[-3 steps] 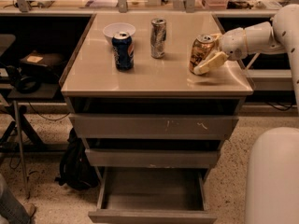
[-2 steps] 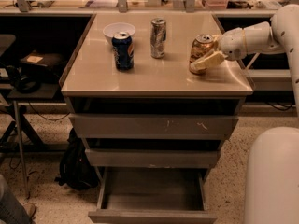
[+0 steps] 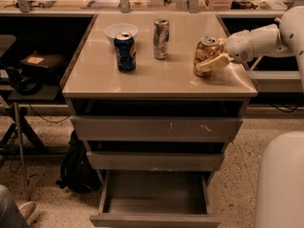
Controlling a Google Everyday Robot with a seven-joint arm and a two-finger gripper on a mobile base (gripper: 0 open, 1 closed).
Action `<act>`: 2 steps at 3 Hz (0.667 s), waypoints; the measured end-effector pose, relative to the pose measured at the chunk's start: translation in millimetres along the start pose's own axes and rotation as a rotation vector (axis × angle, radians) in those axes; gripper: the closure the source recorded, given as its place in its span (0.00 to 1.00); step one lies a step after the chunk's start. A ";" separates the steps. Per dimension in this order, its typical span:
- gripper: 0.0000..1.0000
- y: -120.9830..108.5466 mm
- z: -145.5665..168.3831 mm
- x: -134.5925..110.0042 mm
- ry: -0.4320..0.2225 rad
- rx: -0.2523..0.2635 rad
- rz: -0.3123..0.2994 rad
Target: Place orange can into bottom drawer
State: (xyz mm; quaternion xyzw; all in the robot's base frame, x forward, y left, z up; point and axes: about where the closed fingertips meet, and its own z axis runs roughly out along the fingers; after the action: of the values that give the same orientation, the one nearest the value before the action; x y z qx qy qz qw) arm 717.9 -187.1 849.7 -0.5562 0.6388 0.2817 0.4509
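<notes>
The orange can [image 3: 204,51] stands at the right side of the cabinet top [image 3: 156,80], close to upright. My gripper [image 3: 204,63] reaches in from the right and is shut on the can; one pale finger [image 3: 214,62] crosses its front and the other is hidden behind it. The bottom drawer [image 3: 154,219] is pulled out below, with its inside bare. The two upper drawers [image 3: 156,127] are only slightly out.
A dark blue can [image 3: 125,51], a silver-grey can [image 3: 161,38] and a white bowl [image 3: 120,30] stand on the left and middle of the top. A black bag [image 3: 76,167] lies on the floor to the left. The robot's white body [image 3: 280,184] is at lower right.
The orange can was tilted in the gripper; it still leans a little. The gripper and can are in about the same place.
</notes>
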 end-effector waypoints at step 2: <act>1.00 45.2 -72.8 -37.3 -0.006 0.161 -0.137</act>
State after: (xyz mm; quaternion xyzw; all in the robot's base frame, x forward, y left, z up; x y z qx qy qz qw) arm 654.3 -222.8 908.1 -0.5597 0.6185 0.1993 0.5143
